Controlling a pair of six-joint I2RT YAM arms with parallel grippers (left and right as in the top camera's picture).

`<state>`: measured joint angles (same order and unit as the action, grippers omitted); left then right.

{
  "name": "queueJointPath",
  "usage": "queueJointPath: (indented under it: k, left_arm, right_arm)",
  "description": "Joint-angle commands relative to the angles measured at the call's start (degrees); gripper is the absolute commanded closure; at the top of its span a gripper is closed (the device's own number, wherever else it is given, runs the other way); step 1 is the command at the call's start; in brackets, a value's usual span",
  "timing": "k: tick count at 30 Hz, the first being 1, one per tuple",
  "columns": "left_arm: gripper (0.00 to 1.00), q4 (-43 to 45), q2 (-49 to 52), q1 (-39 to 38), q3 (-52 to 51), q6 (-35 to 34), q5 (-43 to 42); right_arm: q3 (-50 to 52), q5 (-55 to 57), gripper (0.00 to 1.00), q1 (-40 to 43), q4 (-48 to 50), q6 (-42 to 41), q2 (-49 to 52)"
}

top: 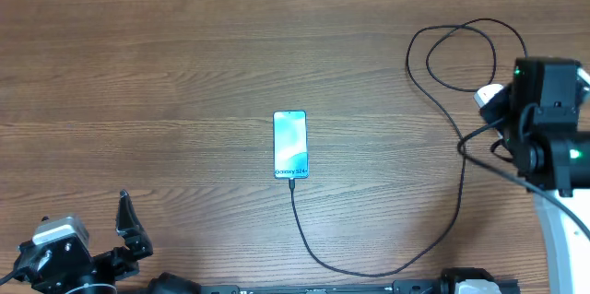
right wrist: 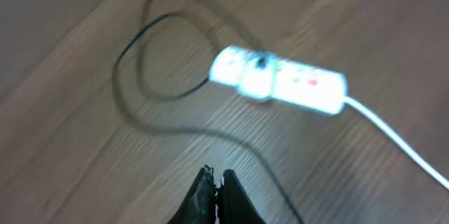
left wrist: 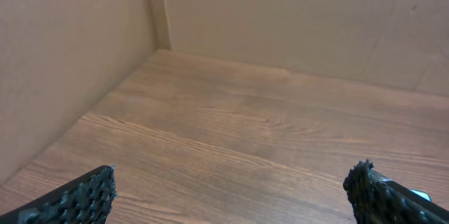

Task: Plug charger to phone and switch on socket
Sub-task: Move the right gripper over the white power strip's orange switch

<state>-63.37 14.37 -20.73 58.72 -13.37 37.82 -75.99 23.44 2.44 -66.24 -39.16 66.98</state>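
Charger (top: 293,193) meets the lower edge of the phone (top: 289,144) at frame centre. Right end effector (right wrist: 218,176) is clenched and empty near the socket (right wrist: 280,80). Left end effector (left wrist: 228,187) is released.

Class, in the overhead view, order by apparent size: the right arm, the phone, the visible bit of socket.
1. right arm, nearer the camera
2. phone
3. socket, mostly hidden under the arm

Matt wood-grain table (top: 184,82), glossy phone (top: 289,142) screen, white plastic socket (right wrist: 280,82), cardboard wall (left wrist: 295,20)
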Motion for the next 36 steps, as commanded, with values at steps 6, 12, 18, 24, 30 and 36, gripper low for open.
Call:
queueJointPath:
  k: [6,12,18,24,30,36]
  left_arm:
    - [0.00,-1.0,-0.2,0.3,-0.3,-0.6,1.1]
    - [0.01,-3.6,-0.2,0.3,-0.3,-0.6,1.1]
    - [0.01,-6.7,-0.2,0.6,-0.3,-0.6,1.1]
    - [0.00,-9.5,-0.3,0.6,-0.3,-0.6,1.1]
    - [0.01,-10.3,-0.3,1.2,-0.3,-0.6,1.1]
    - [0.00,-10.4,-0.3,6.9,-0.3,-0.6,1.1]
  right_arm:
    - [-1.1,5.2,0.96,9.8,2.9,-4.5,8.1]
    - [-1.1,4.5,0.96,16.9,9.0,-1.7,18.3]
    - [-1.1,1.9,0.96,19.0,13.6,5.2,27.4]
    - [-1.1,2.0,0.96,19.2,16.4,8.0,33.7]
    - [-1.1,2.0,0.96,19.2,19.6,12.9,38.1]
    - [-1.1,2.0,0.96,19.7,22.8,17.0,39.8]
